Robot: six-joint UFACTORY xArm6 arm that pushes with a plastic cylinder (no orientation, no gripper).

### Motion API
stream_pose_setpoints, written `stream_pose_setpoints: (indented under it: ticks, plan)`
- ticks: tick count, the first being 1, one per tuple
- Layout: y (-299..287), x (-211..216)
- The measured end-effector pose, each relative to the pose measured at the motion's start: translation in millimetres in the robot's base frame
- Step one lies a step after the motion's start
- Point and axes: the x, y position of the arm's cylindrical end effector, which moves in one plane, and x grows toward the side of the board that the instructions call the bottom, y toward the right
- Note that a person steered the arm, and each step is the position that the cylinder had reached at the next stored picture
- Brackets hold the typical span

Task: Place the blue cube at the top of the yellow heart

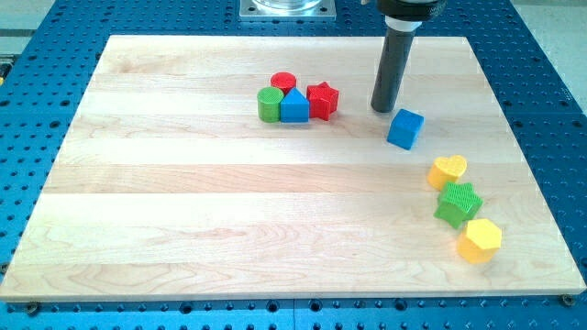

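The blue cube (404, 128) lies on the wooden board right of centre, near the view's top. The yellow heart (448, 170) lies below and to the right of it, a short gap apart. My tip (382, 108) rests on the board just above and to the left of the blue cube, very close to its upper left corner; I cannot tell if it touches.
A green star (458, 203) and a yellow hexagon (479, 240) lie below the yellow heart. A cluster sits left of my tip: red cylinder (282, 82), green cylinder (270, 104), blue triangular block (294, 107), red star (322, 99). The board's right edge (527, 147) is near.
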Motion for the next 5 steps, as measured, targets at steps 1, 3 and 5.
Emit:
stream_pose_setpoints:
  ticks: [1,3,5]
  plan:
    - [4,31]
    - [35,55]
    - [72,55]
